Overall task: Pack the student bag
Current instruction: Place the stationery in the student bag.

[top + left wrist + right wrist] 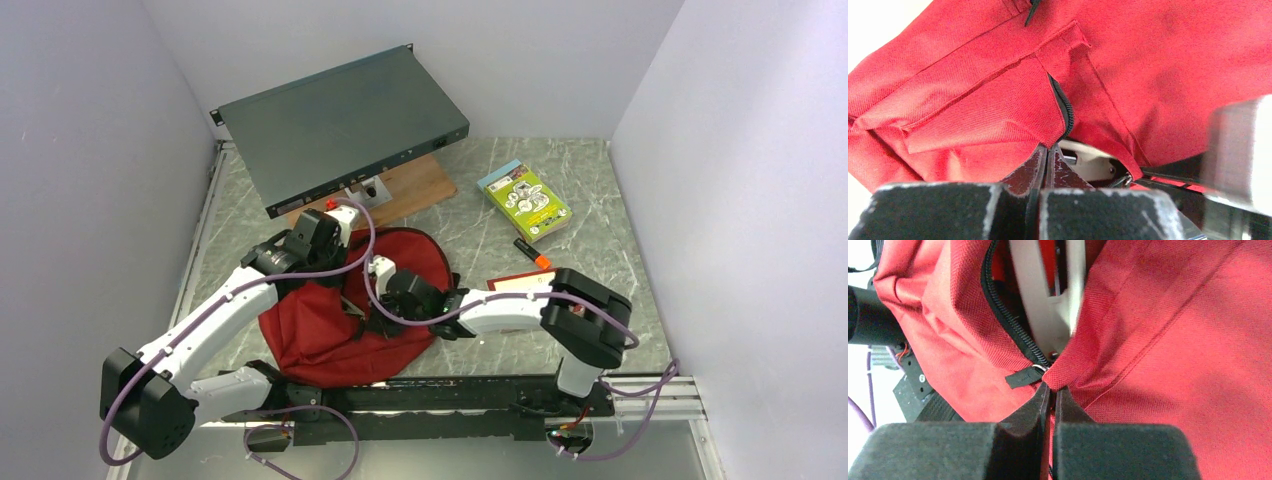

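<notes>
The grey-green stone table (600,200) fills the top view. At its upper left, a flat dark-grey rack unit (340,125) lies tilted, with its near edge over a wooden board (410,185). The student bag (320,335), dark red, lies crumpled at the lower centre-left of the frame, between the two arms and near their bases. A green book (524,200) lies flat in the upper right, well apart from the bag. The left gripper (1047,150) has its fingers pressed together on the red fabric edge beside the black zipper. The right gripper (1052,390) is also closed, pinching a fold of the bag's cloth. A small black and orange marker (533,253) lies just below the book. The zipper pull (1020,378) hangs just left of the right fingertips.
</notes>
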### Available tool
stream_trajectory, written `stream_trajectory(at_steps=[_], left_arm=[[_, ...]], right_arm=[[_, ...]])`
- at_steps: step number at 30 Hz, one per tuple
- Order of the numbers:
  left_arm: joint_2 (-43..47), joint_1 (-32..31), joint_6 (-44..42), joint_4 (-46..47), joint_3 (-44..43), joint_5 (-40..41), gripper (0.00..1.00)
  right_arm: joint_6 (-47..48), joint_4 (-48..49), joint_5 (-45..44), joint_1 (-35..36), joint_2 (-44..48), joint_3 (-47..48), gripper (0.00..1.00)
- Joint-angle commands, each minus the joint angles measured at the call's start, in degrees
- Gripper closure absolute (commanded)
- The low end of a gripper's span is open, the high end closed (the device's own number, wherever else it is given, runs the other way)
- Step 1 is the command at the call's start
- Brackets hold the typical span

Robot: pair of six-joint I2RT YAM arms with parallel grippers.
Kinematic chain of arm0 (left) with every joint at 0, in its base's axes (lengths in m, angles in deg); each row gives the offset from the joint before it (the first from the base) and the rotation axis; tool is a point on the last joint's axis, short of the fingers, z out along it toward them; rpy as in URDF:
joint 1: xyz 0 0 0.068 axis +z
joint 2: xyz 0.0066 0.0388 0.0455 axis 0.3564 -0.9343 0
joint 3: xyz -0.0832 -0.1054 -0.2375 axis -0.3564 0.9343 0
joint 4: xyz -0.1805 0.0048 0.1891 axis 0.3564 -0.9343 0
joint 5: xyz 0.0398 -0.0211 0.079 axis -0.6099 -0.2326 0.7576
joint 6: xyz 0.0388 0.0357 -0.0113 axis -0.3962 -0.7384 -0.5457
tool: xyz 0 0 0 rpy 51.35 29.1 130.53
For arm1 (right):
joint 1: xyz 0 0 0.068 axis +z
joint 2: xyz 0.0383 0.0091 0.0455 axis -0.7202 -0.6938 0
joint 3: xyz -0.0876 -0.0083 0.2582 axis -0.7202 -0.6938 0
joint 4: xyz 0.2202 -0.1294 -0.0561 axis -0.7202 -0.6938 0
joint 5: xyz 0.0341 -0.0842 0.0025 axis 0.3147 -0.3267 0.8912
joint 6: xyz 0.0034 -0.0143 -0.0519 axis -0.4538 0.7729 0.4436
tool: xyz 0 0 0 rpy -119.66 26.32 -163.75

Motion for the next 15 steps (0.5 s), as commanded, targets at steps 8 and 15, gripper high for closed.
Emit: stream_trajectory(at_steps=[8, 15], left_arm=[[3.2, -0.5, 14.2, 8.1, 0.9, -1.5, 1.0], [3.1, -0.4, 19.9, 5.8, 2.5, 3.5, 1.0]], right_arm=[[10.8, 4.2, -25.2, 9.8, 23.7, -7.6, 1.0], [19.0, 6.3, -23.4, 12.2, 12.4, -9.1, 1.0]])
